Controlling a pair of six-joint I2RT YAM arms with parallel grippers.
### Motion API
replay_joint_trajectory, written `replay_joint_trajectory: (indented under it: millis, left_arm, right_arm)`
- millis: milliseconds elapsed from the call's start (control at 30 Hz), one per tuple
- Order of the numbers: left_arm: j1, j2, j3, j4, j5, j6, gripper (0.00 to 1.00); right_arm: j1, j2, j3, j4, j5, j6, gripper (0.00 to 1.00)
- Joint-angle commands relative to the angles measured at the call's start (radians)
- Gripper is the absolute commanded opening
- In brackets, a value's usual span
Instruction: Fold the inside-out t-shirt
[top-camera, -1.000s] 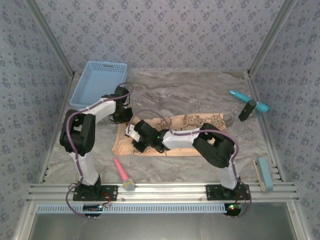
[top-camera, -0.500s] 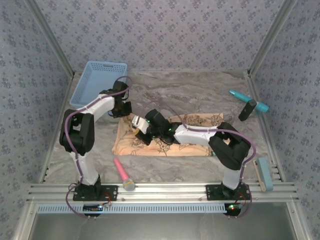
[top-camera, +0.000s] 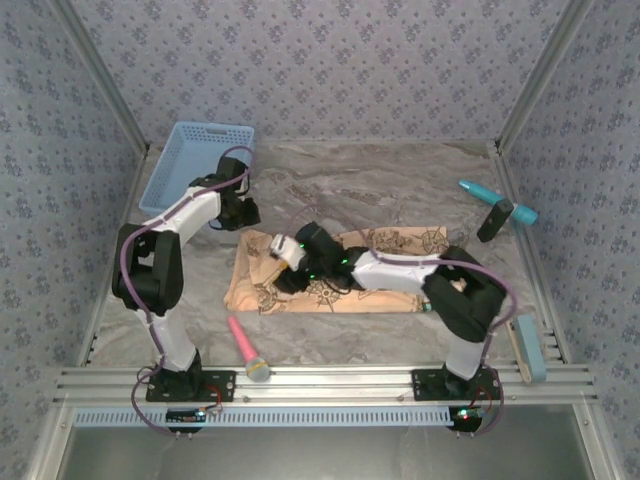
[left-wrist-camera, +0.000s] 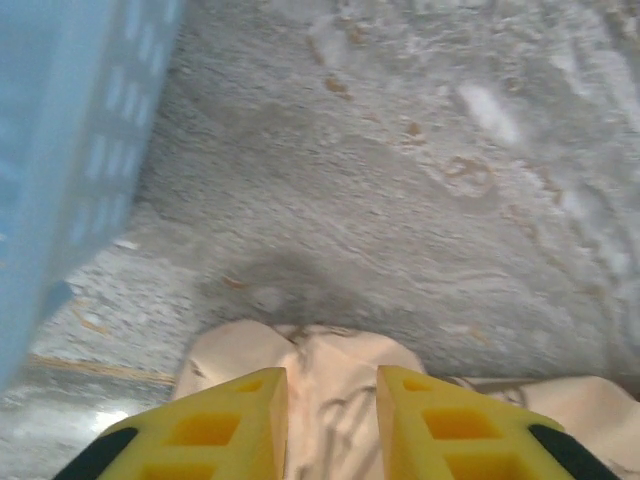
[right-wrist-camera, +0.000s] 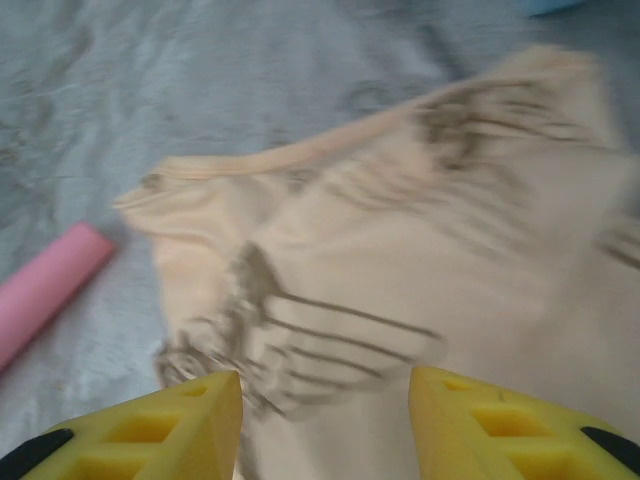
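We're looking at a robot lab test cell here, not a home. A slotted aluminium rail (top-camera: 330, 378) runs along the near edge, and bolted onto it we see the left arm base (top-camera: 178, 385) and the right arm base (top-camera: 455, 385). Beyond the rail, bare aluminium posts (top-camera: 104, 80) frame flat blue floral panels (top-camera: 330, 60). A grey marbled sheet (top-camera: 370, 185) covers the table behind the rail.

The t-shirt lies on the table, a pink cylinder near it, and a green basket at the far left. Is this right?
Not quite: the basket is blue, not green, as the top external view shows. The t-shirt and pink cylinder are as you say.
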Motion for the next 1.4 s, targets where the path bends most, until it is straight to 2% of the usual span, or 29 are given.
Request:
replay_joint_trajectory:
  millis: [0,100,200,233,267,300,333,367,433,467,533,633,733,833,900,1067,1167,1300,1367]
  left_arm:
    - [-0.065,-0.062,-0.015,-0.04,0.048,-0.012,0.24]
    - [-0.11,-0.08,-0.059,-0.057,0.014,-0.029,0.21]
    - [-0.121,-0.081,-0.12,-0.024,-0.006,-0.034,0.19]
    - [-0.121,-0.074,-0.13,-0.016,-0.019,-0.028,0.19]
    - [-0.121,-0.058,-0.13,-0.012,-0.035,-0.013,0.2]
    - [-0.12,-0.041,-0.118,-0.018,-0.051,0.005,0.2]
    - [-0.119,-0.021,-0.1,-0.025,-0.066,0.024,0.2]
    - [-0.118,-0.005,-0.085,-0.027,-0.075,0.04,0.2]
    - [-0.112,0.021,-0.066,-0.023,-0.072,0.052,0.21]
    - [-0.109,0.032,-0.061,-0.013,-0.061,0.06,0.21]
    - [-0.099,0.06,-0.053,-0.004,-0.054,0.073,0.21]
    - [-0.083,0.109,-0.022,-0.004,-0.04,0.106,0.21]
    - [-0.071,0.119,0.015,-0.019,-0.032,0.105,0.21]
    - [-0.071,0.078,0.044,-0.037,-0.014,0.091,0.23]
    - [-0.071,0.042,0.061,-0.077,-0.011,0.076,0.26]
    - [-0.082,-0.059,0.031,-0.162,0.014,0.029,0.33]
    - [-0.119,-0.097,-0.021,-0.147,0.034,0.007,0.33]
    - [-0.162,-0.095,-0.081,-0.081,0.066,-0.019,0.33]
    - [-0.164,-0.086,-0.118,-0.025,0.066,-0.037,0.33]
  right_arm:
    - [-0.05,-0.159,-0.084,-0.037,0.242,0.052,0.51]
    - [-0.09,-0.262,-0.128,-0.108,0.543,0.148,0.57]
    - [-0.168,-0.319,-0.118,-0.296,0.722,0.331,0.6]
    - [-0.221,-0.332,-0.112,-0.39,0.756,0.462,0.52]
    - [-0.287,-0.337,-0.103,-0.501,0.765,0.617,0.38]
    - [-0.348,-0.338,-0.093,-0.597,0.755,0.753,0.3]
    - [-0.42,-0.339,-0.089,-0.662,0.713,0.84,0.28]
    - [-0.486,-0.338,-0.101,-0.666,0.65,0.847,0.31]
    - [-0.588,-0.336,-0.116,-0.653,0.54,0.808,0.48]
    - [-0.646,-0.334,-0.119,-0.659,0.487,0.805,0.52]
    - [-0.75,-0.327,-0.122,-0.654,0.383,0.783,0.56]
    - [-0.891,-0.303,-0.127,-0.626,0.258,0.735,0.57]
    - [-0.958,-0.207,-0.061,-0.645,0.135,0.637,0.58]
    - [-0.949,-0.103,0.03,-0.679,0.11,0.525,0.6]
    - [-0.909,-0.065,0.08,-0.691,0.118,0.438,0.6]
    - [-0.757,0.023,0.243,-0.797,0.333,0.285,0.61]
    - [-0.706,0.085,0.286,-0.803,0.311,0.158,0.64]
    - [-0.663,0.164,0.348,-0.808,0.321,0.127,0.63]
    - [-0.666,0.216,0.381,-0.804,0.317,0.14,0.57]
